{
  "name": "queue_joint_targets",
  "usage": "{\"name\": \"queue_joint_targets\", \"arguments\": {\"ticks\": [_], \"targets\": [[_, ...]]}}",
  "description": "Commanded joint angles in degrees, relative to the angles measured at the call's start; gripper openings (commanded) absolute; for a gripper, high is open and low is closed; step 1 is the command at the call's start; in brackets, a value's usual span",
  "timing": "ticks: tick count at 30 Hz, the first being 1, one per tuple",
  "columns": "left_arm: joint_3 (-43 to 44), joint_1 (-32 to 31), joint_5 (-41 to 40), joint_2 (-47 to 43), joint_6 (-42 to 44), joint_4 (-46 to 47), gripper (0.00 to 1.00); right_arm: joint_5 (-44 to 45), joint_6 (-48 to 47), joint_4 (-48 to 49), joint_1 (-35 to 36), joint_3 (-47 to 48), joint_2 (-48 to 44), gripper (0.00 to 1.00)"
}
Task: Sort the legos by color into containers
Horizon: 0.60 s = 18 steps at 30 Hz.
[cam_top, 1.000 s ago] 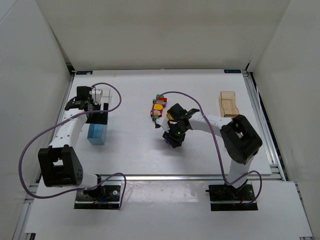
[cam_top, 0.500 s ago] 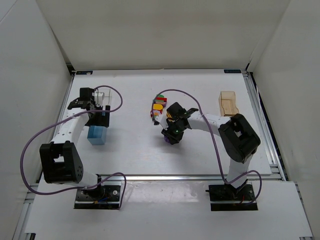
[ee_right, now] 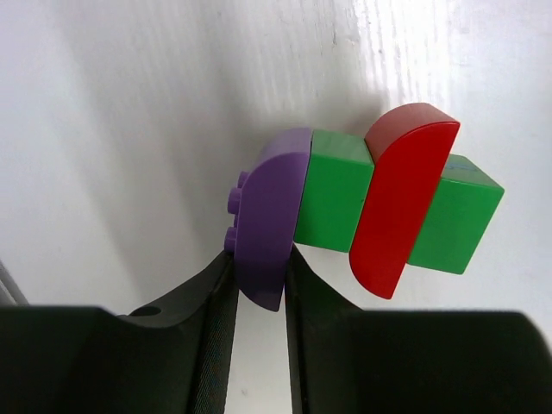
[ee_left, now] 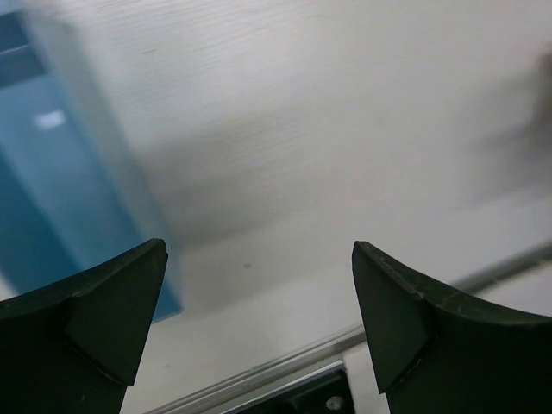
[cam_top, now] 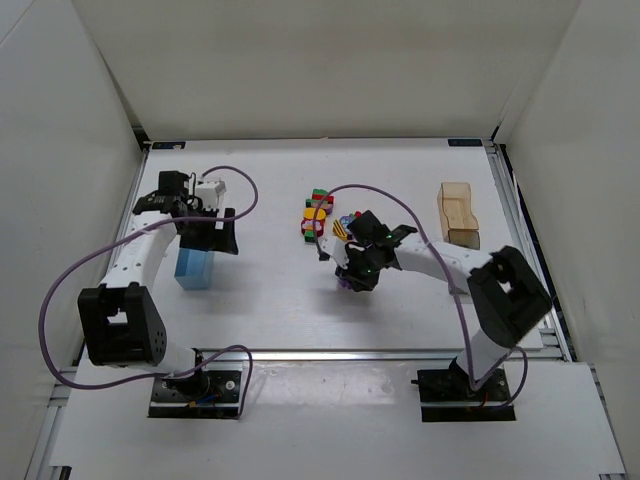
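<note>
Purple lego [ee_right: 272, 207] sits pinched between right jaws

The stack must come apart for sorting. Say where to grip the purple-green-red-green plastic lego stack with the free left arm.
Probably grip the square green end brick: flat sides, jutting clear past the rounded red brick. Come from that end, opposite the right fingers shut on the rounded purple brick.

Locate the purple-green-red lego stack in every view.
Top external: mid-frame, lego stack mostly hidden under the right gripper.
Left wrist: not in it.
Right wrist: lego stack at centre, purple end pinched.
Shared landmark: the right gripper.
</note>
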Motion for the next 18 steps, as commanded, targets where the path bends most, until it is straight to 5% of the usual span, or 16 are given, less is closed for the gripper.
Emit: {"name": "queue_joint_targets", "arguments": {"ticks": [1,7,12,18], "targets": [[4.26,-0.81,20.72,0.59,5.04,-5.39,0.99,1.23,-7.16,0.78,0.15,-3.02,-9.1,0.0],[13.13,-1.43,37.64,11.73,7.25,-15.06,0.99,-1.91,-26.11,4.39,1.37,-8.92,-19.4,0.0],[21.3,-7.66,38.44,16.33,6.81,-17.0,0.99,-6.14,-37.65,8.51,3.83,-11.82,-23.71,0.0],[25.1,-13.38,39.85,19.32,6.81,-18.06,0.99,-5.36,-39.95,11.68,8.23,-9.46,-21.52,0.0]]}}
